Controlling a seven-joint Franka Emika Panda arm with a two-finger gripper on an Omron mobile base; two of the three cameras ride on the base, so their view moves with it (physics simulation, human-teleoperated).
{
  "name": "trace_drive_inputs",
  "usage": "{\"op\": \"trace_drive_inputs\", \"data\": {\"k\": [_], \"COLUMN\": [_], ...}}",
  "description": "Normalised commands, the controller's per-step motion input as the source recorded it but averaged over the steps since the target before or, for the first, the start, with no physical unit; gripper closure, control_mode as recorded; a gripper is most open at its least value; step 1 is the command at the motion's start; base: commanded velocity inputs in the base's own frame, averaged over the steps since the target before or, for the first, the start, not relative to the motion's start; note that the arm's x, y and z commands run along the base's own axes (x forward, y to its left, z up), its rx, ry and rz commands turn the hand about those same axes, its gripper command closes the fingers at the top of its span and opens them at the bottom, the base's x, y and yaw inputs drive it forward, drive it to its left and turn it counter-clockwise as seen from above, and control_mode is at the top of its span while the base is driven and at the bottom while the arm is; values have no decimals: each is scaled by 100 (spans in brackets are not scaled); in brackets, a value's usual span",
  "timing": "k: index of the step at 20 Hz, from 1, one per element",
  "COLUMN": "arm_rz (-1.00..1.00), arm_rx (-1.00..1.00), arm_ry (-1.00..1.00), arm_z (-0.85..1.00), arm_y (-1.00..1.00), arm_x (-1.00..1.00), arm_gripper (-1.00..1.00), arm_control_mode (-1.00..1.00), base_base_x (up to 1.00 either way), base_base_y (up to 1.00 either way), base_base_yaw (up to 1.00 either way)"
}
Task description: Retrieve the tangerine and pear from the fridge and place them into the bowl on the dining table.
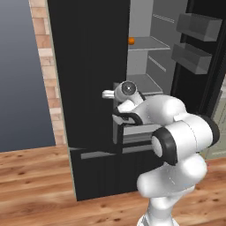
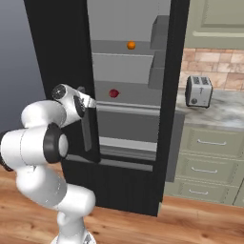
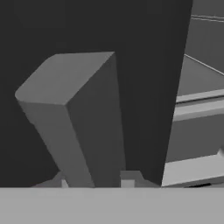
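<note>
The claw point(image 3: 96, 181) clenches the long grey vertical handle point(image 3: 81, 118) of the tall black fridge point(image 2: 57, 43), likely to swing the left door wider; the small orange tangerine point(image 2: 131, 45) and dark red pear point(image 2: 113, 93) sit on shelves at upper centre.

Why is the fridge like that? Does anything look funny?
Nothing is spilled or broken. The fridge stands half open: its right door is swung wide, its left door ajar, with the pincer shut on that door's handle. The tangerine and pear sit neatly on shelves.

L/R base cams: behind arm, both facing fridge point(image 1: 92, 88) | hand cam: close on handle point(image 3: 83, 118)
</note>
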Motion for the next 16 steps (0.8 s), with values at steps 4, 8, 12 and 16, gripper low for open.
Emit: {"op": "trace_drive_inputs", "data": {"k": [4,8,12,16], "arm_rz": [-7,-5,-2,0], "arm_rx": [5,2,1,-4], "arm_ry": [20,17,17,0], "arm_z": [9,0,0,2], "arm_y": [18,29,41,38], "arm_x": [-100,-100,-100,-94], "arm_gripper": [100,100,100,-100], "arm_control_mode": [-100,-100,-100,-100], "base_base_x": [0,0,0,0], "base_base_y": [0,0,0,0], "base_base_yaw": [0,0,0,0]}}
